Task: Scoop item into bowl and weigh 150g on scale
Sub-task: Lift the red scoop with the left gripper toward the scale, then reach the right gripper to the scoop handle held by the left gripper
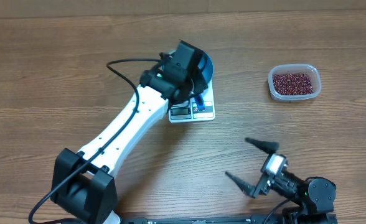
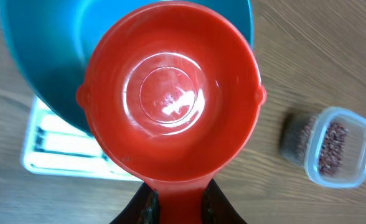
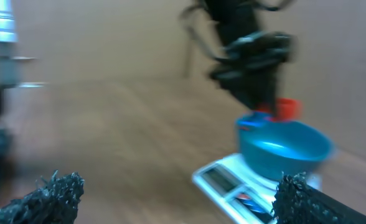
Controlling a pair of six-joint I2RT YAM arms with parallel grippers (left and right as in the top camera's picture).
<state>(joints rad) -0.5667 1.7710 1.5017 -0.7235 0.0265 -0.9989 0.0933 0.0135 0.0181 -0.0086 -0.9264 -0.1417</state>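
Red plastic fills most of the left wrist view: a round, glossy red plastic scoop (image 2: 170, 99) is held by its short handle between the dark fingers (image 2: 147, 208) of the left claw (image 2: 180, 208), which is closed to a narrow gap on that handle. The scoop is seen from above with its open side towards the camera, and its shiny inside is bare. Beneath it, and partly covered by it, a deep round bright blue bowl (image 2: 40, 56) is set on a small flat white rectangular scale (image 2: 58, 152), whose front strip is seen below the bowl's rim. What lies in the bowl cannot be told, since most of its inside is hidden by the scoop. The small dark red-brown beans (image 2: 332, 146) are found in a clear rounded-rectangular plastic tub (image 2: 351, 177), which is placed on the brown wooden table (image 2: 320, 50) well apart from the scale, to its right in the overhead view. The right claw (image 1: 238, 158) is held high near the table's front edge, away from bowl and tub alike; its two black fingers (image 1: 264, 145) are spread wide, and nothing is gripped or touched by them
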